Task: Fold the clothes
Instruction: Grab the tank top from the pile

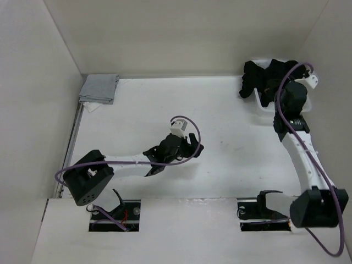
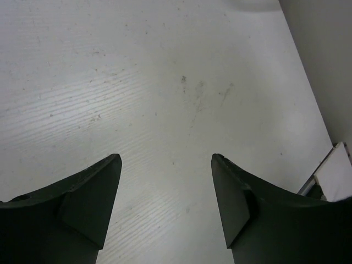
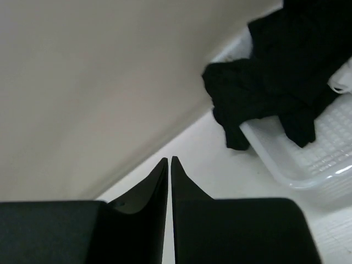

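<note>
The task was at the fetching step. The black top (image 3: pixel 275 71) lay bunched in the white basket (image 3: pixel 308 165) at the far right corner, spilling over its rim. The right gripper (image 3: pixel 169 159) hung near it, jaws together on nothing. The left gripper (image 2: pixel 165 159) hovered over the table (image 2: pixel 165 66), jaws wide apart. Next, probably, the right one had to open and pinch the cloth. No writing could be read.

**Top view:** fixed, high, looking down on the whole tabletop (image 1: pixel 231 126), with the basket (image 1: pixel 263 110) small at the far right corner.
**Left wrist view:** close over bare tabletop, well apart from the basket; left jaws at the bottom edge.
**Right wrist view:** high, just beside the basket, facing it and the wall (image 3: pixel 82 82) past the right jaws.
**Shared:** the basket, by the top and right wrist views.
</note>
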`<state>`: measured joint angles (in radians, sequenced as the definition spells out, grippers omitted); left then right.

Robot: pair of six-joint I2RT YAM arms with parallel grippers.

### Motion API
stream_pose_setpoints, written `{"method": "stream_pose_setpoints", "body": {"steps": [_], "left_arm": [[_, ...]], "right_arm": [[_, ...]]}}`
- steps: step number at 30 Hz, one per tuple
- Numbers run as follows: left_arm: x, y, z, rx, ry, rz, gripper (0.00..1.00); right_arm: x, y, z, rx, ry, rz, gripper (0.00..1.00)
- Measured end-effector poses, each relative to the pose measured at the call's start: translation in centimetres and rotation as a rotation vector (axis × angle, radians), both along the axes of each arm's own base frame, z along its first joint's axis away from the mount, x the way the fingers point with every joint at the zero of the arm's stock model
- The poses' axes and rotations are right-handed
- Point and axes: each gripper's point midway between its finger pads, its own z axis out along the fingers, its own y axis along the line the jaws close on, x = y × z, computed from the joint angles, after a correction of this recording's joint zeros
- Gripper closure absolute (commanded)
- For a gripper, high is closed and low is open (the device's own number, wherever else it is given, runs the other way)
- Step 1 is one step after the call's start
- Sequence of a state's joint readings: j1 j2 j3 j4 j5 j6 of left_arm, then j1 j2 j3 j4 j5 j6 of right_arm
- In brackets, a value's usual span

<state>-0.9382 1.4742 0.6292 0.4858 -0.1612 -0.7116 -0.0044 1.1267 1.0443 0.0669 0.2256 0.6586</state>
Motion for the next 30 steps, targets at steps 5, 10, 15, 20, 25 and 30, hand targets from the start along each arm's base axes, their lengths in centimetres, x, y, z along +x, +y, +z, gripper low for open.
{"method": "stream_pose_setpoints", "body": {"steps": [5,10,15,20,25,30], "left_arm": [[-0.5,0.8,-1.4,0.019,0.019,-0.011,0.33],[-0.5,1.1,-1.6,0.009,0.02,-0.018,0.34],[0.4,2.4,-2.1,-0.008,0.018,0.008,0.34],[1.8,3.4,-2.4,-0.03,0.027,0.038,0.34],[3.4,4.5,-3.1,-0.053,0.053,0.07,0.34],[4.0,5.1,-3.3,-0.086,0.077,0.083,0.34]], "right_arm": [[3.9,-3.1,-7.8,0.005,0.213,-0.08,0.67],[6.8,-6.7,-11.1,0.009,0.297,-0.154,0.75],[11.9,-10.4,-14.0,0.006,0.351,-0.193,1.0],[17.0,-13.0,-16.7,-0.005,0.392,-0.201,0.65],[20.3,-15.0,-20.1,0.0,0.433,-0.214,0.55],[22.3,-17.2,-21.6,0.016,0.448,-0.242,0.87]]}}
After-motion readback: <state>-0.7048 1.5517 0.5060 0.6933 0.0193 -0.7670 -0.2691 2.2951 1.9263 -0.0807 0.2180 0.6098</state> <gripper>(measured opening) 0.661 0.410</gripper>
